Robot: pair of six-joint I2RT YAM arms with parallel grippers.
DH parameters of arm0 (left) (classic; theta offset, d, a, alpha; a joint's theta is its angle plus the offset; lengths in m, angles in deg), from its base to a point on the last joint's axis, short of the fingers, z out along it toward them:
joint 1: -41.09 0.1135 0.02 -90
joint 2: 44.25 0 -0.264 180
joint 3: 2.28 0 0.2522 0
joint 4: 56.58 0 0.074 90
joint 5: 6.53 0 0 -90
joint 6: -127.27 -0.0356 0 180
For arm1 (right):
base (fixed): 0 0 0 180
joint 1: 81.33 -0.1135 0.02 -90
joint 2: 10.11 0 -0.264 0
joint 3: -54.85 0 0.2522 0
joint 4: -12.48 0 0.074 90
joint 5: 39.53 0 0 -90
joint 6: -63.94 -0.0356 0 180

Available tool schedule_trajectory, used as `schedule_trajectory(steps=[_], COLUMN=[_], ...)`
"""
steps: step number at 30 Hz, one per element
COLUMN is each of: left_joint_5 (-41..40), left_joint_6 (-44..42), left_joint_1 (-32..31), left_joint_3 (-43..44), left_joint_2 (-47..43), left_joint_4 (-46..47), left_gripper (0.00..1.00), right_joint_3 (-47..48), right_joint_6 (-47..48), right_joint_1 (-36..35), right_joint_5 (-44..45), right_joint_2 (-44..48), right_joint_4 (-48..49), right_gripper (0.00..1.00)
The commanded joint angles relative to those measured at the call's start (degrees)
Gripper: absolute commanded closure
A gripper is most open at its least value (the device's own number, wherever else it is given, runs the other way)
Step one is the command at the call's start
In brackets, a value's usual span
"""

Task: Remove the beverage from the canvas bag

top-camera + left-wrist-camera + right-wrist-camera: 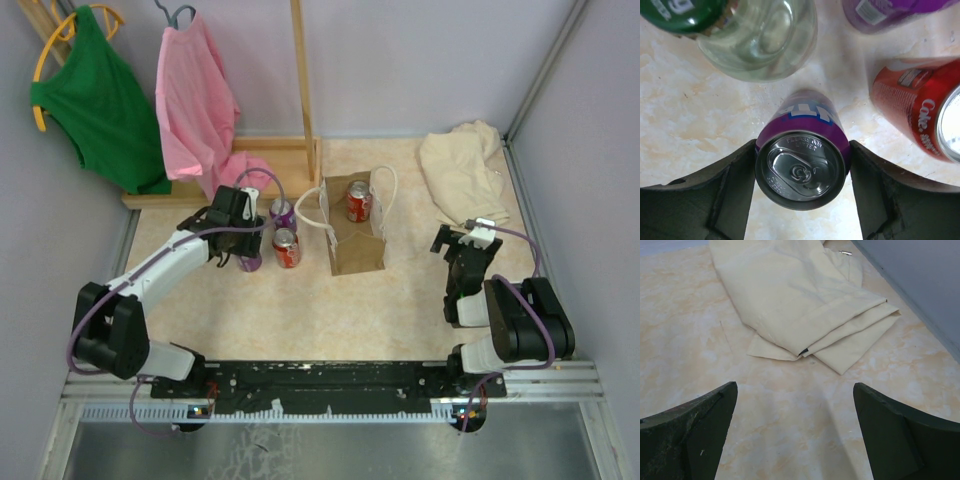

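Note:
The tan canvas bag (356,245) with white rope handles stands mid-table, a red can (358,201) upright inside it. My left gripper (243,248) is left of the bag, its fingers opening around an upright purple can (802,167), also seen under the gripper in the top view (250,263). I cannot tell whether this can rests on the table or hangs just above it. My right gripper (462,243) is open and empty, right of the bag, over bare table (795,387).
A red Coke can (286,248) and another purple can (283,212) stand between my left gripper and the bag. A clear bottle with a green cap (760,40) stands just beyond the can between its fingers. A pale beige cloth heap (462,170) lies back right. A wooden rack (300,80) with pink and green garments stands at the back left.

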Motion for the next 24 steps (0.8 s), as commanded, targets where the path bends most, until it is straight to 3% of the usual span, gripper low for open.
schedule_trajectory(steps=[1,3,12,15,20,24], left_joint_5=[-0.75,-0.83,0.94,6.49,16.4,23.57], left_joint_6=[1.39,1.33,-1.27,-4.0,-7.54,-10.11], left_joint_1=[0.46,0.47,0.45,0.24,-1.47,-3.06], left_joint_3=[4.39,5.23,11.68,15.22,16.58,20.61], left_joint_2=[0.37,-0.31,-7.32,-10.13,-14.85,-10.84], left_joint_4=[0.07,-0.56,-2.22,-1.07,8.81,11.01], left_gripper=[0.05,0.0,0.0,0.0,0.01,0.07], right_joint_3=[1.44,1.44,1.45,1.48,1.46,1.44], right_joint_6=[-0.12,-0.1,-0.12,-0.14,-0.07,-0.07], right_joint_1=[-0.35,-0.33,-0.35,-0.29,-0.36,-0.35], right_joint_5=[0.7,0.69,0.63,0.65,0.72,0.69], right_joint_2=[-0.03,-0.05,-0.03,-0.01,-0.03,-0.03], right_joint_4=[2.39,2.38,2.37,2.35,2.38,2.4], right_gripper=[0.01,0.01,0.01,0.01,0.01,0.01])
